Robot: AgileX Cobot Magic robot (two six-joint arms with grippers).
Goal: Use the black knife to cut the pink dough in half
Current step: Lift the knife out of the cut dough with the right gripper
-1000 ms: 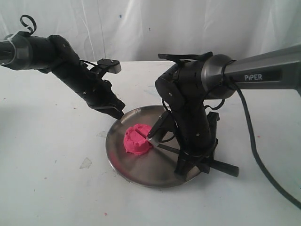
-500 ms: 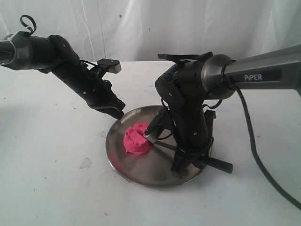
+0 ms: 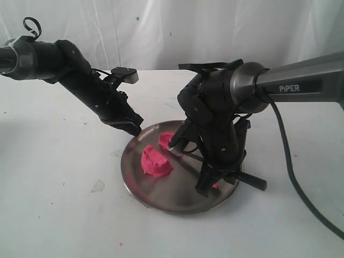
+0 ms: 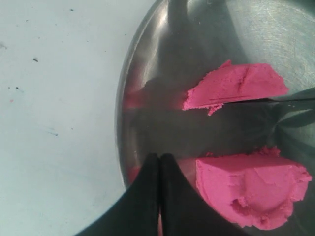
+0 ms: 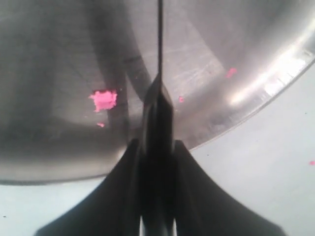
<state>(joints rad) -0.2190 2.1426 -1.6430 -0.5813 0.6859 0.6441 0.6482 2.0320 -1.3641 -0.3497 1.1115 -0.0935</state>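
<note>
White tabletop bears a steel plate (image 3: pixel 140 185) of halved pink dough (image 3: pixel 155 160); "PiPER" arm's jaws clench the black knife (image 5: pixel 158 93) (left jaws closed, empty)

Black arms (image 3: pixel 215 123), grey "PIPER" link (image 3: pixel 301 80)

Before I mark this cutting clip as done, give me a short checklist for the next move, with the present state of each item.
1. Pink dough split into two pieces with bare steel between: ok.
2. Black knife gripped firmly in the right gripper: ok, handle sits between the fingers.
3. Blade clear of the dough: not ok; the left wrist view shows it against the far piece.
4. Left gripper shut and off the near piece: shut ok, contact cannot tell.
5. Both pieces inside the steel plate: ok.
6. Halves equal in size: cannot tell.
</note>
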